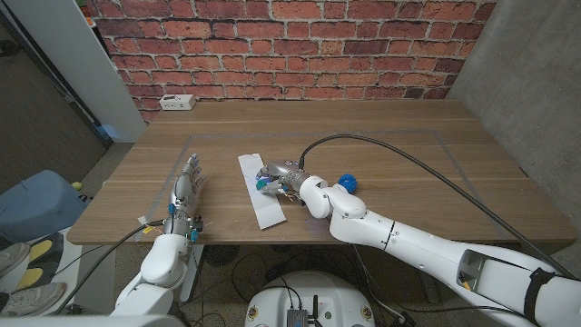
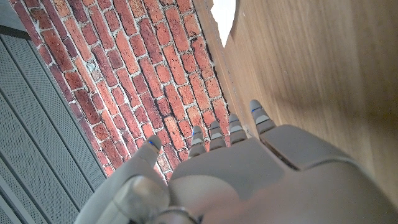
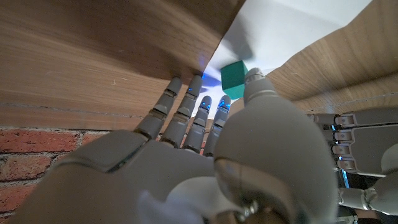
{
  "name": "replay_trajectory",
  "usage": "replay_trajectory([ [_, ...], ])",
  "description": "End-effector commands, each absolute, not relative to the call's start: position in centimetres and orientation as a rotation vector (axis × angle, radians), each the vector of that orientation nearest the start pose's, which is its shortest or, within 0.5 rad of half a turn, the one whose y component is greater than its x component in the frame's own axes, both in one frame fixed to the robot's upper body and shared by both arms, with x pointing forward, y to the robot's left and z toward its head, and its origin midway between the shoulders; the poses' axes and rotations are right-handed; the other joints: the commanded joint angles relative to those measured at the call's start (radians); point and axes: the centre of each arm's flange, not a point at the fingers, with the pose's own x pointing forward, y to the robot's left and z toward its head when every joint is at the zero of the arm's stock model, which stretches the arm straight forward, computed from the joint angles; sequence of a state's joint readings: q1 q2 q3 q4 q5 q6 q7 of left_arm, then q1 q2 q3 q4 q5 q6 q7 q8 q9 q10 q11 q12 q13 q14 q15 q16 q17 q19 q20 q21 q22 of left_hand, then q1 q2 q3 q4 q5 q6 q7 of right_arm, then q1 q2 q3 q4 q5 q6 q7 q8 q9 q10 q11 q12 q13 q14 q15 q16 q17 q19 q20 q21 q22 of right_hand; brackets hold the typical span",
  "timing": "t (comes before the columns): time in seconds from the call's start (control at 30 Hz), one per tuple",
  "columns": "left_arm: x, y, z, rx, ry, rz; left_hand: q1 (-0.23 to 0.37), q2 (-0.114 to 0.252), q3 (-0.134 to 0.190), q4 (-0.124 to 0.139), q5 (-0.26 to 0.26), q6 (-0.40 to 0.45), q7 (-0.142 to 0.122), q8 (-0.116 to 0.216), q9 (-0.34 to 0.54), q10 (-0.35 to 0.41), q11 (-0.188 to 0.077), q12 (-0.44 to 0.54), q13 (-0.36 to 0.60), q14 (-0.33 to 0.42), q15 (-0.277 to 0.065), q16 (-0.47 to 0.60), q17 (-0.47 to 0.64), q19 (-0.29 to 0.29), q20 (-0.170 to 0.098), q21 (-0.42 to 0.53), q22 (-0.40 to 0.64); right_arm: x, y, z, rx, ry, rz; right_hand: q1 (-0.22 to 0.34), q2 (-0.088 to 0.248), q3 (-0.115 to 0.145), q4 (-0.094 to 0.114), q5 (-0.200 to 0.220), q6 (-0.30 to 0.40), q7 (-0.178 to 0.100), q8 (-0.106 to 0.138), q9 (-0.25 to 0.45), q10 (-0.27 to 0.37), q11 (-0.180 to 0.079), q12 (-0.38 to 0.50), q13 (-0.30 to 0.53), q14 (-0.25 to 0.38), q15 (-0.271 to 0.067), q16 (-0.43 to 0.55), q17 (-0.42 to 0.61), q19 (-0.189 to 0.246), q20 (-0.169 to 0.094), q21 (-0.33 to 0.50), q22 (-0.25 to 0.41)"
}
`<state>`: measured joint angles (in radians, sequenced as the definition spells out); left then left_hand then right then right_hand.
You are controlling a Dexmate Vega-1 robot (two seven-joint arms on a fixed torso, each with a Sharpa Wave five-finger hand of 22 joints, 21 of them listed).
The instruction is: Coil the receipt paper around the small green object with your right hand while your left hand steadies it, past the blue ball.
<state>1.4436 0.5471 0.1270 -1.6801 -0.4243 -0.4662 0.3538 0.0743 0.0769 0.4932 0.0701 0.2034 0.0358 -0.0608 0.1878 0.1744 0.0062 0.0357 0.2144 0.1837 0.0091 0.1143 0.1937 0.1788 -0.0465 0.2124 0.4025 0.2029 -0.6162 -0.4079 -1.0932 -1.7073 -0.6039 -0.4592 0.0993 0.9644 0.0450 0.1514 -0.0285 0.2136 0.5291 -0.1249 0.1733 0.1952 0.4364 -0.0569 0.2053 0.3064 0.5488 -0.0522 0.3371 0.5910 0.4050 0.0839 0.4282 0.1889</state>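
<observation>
Right hand [image 1: 289, 184], fingers closed, grips the green object [image 3: 234, 79] on the receipt paper [image 1: 259, 198], whose long axis runs away from the robot; left hand [image 1: 188, 186], unclenched, stands well apart; blue ball [image 1: 346, 182] beside the right wrist.

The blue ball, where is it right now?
In the head view the blue ball sits on the table right of centre, just beside the right hand.
</observation>
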Motion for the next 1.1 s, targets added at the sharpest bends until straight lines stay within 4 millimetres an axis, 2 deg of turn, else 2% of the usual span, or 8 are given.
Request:
replay_trajectory([
  [0.03, 51.9, 34.6, -15.3, -0.019, -0.628, 0.151, 0.010, -0.003, 0.004, -0.003, -0.001, 0.006, -0.003, -0.001, 0.003, 0.004, 0.001, -0.001, 0.005, 0.007, 0.000, -0.001, 0.004, 0.002, 0.002, -0.007, 0.001, 57.6, 2.8, -7.5, -1.377, -0.570, 0.390, -0.030, -0.011, -0.017, 0.006, 0.016, -0.067, 0.015, -0.007, 0.001, -0.034, 0.002, -0.009, -0.001, -0.021, -0.102, -0.015, -0.002, -0.008, 0.009, -0.008, 0.003],
  [0.23, 52.2, 34.3, -14.8, -0.001, -0.627, 0.149, 0.010, -0.003, 0.004, -0.003, -0.001, 0.006, -0.003, -0.001, 0.003, 0.004, 0.001, -0.001, 0.005, 0.007, 0.000, -0.001, 0.004, 0.003, 0.002, -0.007, 0.001, 57.8, 2.1, -7.3, -1.307, -0.553, 0.438, -0.066, -0.024, -0.036, 0.019, 0.025, -0.056, 0.035, 0.009, 0.001, -0.054, 0.003, -0.009, -0.004, -0.052, -0.089, -0.034, -0.007, -0.014, 0.015, -0.013, 0.002],
  [0.27, 52.3, 34.3, -14.7, 0.009, -0.625, 0.153, 0.010, -0.002, 0.004, -0.003, -0.001, 0.005, -0.003, -0.002, 0.003, 0.004, 0.001, -0.001, 0.005, 0.007, 0.000, -0.001, 0.004, 0.003, 0.002, -0.007, 0.001, 58.0, 2.0, -7.3, -1.280, -0.551, 0.459, -0.106, -0.022, -0.050, 0.039, 0.028, -0.060, 0.039, 0.012, 0.001, -0.061, 0.021, -0.007, -0.006, -0.066, -0.081, -0.040, -0.005, -0.021, 0.022, -0.017, 0.003],
  [0.43, 52.3, 33.9, -14.2, 0.088, -0.616, 0.169, 0.013, 0.002, 0.007, -0.006, -0.001, 0.026, -0.014, 0.005, 0.003, 0.018, -0.021, 0.003, 0.005, 0.011, -0.003, 0.000, 0.003, 0.006, 0.001, -0.008, 0.001, 58.5, 1.2, -6.9, -1.140, -0.571, 0.529, -0.187, 0.010, -0.067, 0.085, 0.030, -0.045, 0.070, 0.023, 0.002, -0.069, 0.041, -0.002, -0.010, -0.096, -0.052, -0.055, -0.005, -0.057, 0.036, -0.034, 0.004],
  [0.47, 52.3, 33.7, -14.1, 0.108, -0.614, 0.170, 0.016, 0.005, 0.010, -0.008, -0.001, 0.048, -0.012, 0.011, 0.003, 0.037, -0.021, 0.008, 0.005, 0.040, -0.015, 0.009, 0.003, 0.016, -0.020, -0.005, 0.001, 58.5, 1.1, -6.8, -1.129, -0.579, 0.530, -0.193, 0.017, -0.066, 0.089, 0.030, -0.035, 0.075, 0.027, 0.002, -0.064, 0.046, 0.001, -0.010, -0.096, -0.052, -0.056, -0.006, -0.060, 0.038, -0.035, 0.004],
  [0.57, 52.1, 33.2, -13.7, 0.193, -0.614, 0.177, 0.042, 0.026, 0.031, -0.026, -0.004, 0.132, 0.011, 0.027, 0.003, 0.084, -0.020, 0.018, 0.005, 0.080, -0.030, 0.011, 0.000, 0.034, -0.054, -0.002, 0.000, 58.7, 0.8, -6.5, -1.089, -0.602, 0.536, -0.189, 0.029, -0.059, 0.088, 0.031, -0.024, 0.079, 0.031, 0.002, -0.060, 0.050, 0.004, -0.011, -0.097, -0.049, -0.059, -0.009, -0.063, 0.040, -0.038, 0.004],
  [0.73, 51.5, 32.2, -13.2, 0.313, -0.632, 0.201, 0.125, 0.064, 0.089, -0.092, -0.017, 0.227, 0.012, 0.035, 0.003, 0.160, -0.051, 0.030, 0.004, 0.132, -0.051, 0.012, -0.003, 0.049, -0.078, -0.002, -0.001, 59.1, 0.5, -5.9, -1.037, -0.628, 0.530, -0.192, 0.047, -0.053, 0.091, 0.030, -0.018, 0.082, 0.032, 0.002, -0.053, 0.056, 0.007, -0.012, -0.098, -0.045, -0.061, -0.010, -0.065, 0.042, -0.039, 0.004],
  [1.1, 50.5, 30.6, -13.0, 0.522, -0.659, 0.209, 0.159, 0.061, 0.108, -0.128, -0.021, 0.267, 0.022, 0.032, 0.003, 0.204, -0.045, 0.035, 0.004, 0.146, -0.066, 0.007, -0.004, 0.048, -0.050, -0.004, 0.000, 59.9, 0.3, -4.4, -0.990, -0.659, 0.499, -0.174, 0.070, -0.034, 0.079, 0.026, -0.018, 0.082, 0.030, 0.001, -0.048, 0.055, 0.009, -0.015, -0.101, -0.040, -0.067, -0.017, -0.058, 0.039, -0.038, 0.004],
])
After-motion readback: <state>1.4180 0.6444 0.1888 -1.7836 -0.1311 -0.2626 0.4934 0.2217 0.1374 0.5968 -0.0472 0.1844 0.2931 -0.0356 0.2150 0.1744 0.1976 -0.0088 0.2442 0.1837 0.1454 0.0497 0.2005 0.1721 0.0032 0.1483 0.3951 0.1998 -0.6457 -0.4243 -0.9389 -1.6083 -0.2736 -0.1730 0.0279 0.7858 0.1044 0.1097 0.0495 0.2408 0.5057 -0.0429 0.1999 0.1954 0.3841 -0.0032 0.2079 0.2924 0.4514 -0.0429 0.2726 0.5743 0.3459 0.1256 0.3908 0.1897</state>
